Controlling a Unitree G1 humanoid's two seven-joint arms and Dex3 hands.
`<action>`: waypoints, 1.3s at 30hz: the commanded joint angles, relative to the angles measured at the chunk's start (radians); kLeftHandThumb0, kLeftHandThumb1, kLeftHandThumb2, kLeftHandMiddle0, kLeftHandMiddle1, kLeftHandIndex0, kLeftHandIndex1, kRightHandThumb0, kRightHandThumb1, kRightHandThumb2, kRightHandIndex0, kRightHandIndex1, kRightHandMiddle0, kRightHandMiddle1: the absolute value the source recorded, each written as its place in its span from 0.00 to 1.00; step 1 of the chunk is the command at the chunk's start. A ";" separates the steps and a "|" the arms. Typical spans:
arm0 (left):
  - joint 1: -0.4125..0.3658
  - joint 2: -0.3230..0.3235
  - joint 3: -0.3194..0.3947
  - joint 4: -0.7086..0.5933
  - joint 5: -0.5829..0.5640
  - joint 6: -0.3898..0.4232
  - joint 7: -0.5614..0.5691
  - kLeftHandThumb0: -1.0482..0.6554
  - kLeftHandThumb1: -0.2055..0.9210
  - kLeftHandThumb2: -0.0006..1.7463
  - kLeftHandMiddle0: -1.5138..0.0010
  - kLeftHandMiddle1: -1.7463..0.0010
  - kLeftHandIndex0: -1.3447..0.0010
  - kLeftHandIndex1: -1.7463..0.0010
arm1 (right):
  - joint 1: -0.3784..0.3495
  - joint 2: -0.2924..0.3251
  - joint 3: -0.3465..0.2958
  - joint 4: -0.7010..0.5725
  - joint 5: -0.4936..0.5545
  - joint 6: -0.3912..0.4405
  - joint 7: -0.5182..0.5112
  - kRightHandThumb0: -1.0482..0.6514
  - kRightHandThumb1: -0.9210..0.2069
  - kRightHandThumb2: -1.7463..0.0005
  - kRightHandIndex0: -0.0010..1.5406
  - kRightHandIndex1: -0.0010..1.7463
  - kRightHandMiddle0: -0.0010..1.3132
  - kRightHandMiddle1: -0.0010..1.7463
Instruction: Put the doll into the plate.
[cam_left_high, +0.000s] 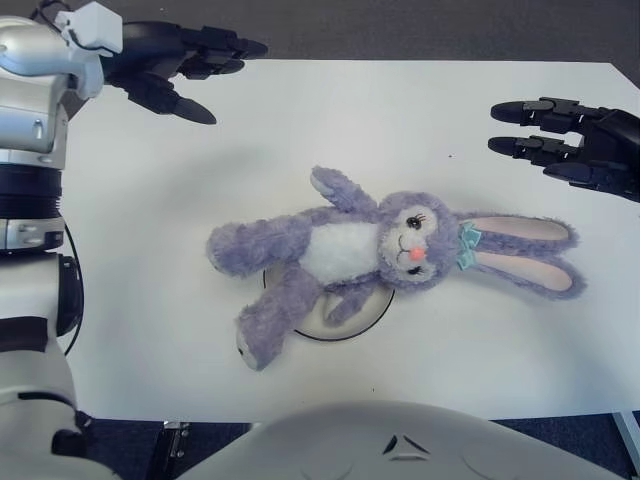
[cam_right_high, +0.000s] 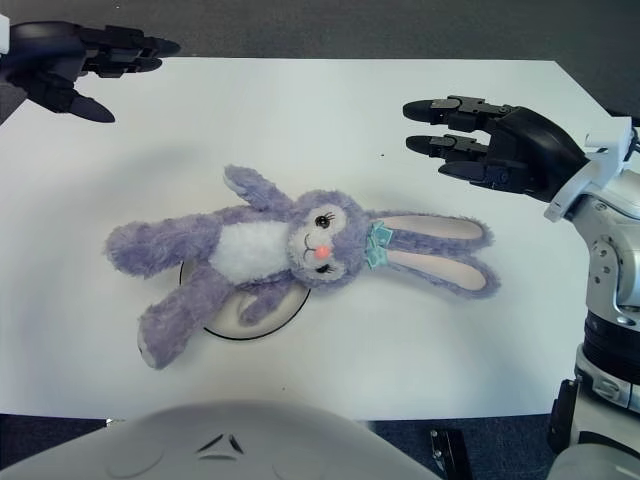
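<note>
While the white worktop (cam_left_high: 450, 110) carries a purple plush rabbit doll (cam_left_high: 372, 248) across a small white round plate (cam_left_high: 345, 322), both spread, empty hands, left hand (cam_left_high: 170, 70) and right hand (cam_right_high: 495, 140), flank the doll.

The fluffy purple plush rabbit doll (cam_left_high: 350, 255) covers most of the white round black-rimmed plate (cam_left_high: 365, 312), well below both hands. The black right hand (cam_left_high: 575, 150) is cut off at the left eye view's right edge.

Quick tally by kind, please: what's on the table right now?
Doll: 1
Plate: 1
Total: 2, the doll lying across the plate. Left hand and right hand are open, holding nothing.
</note>
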 joint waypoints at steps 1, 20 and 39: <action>0.008 0.002 0.007 -0.004 0.004 0.004 0.014 0.21 0.95 0.00 0.77 0.99 0.77 0.97 | -0.006 0.001 -0.011 0.002 0.016 -0.010 -0.008 0.17 0.08 1.00 0.33 0.01 0.36 0.06; 0.151 -0.272 0.132 0.109 -0.135 -0.083 0.272 0.34 1.00 0.11 0.50 0.97 0.53 0.91 | 0.145 0.243 0.026 -0.261 -0.139 -0.006 -0.437 0.30 0.00 0.91 0.42 0.03 0.45 0.08; 0.275 -0.515 0.217 0.168 -0.201 -0.159 0.520 0.60 1.00 0.09 0.51 0.41 0.67 0.20 | 0.182 0.447 0.024 -0.031 -0.169 -0.363 -0.500 0.40 0.00 0.86 0.64 0.13 0.38 0.78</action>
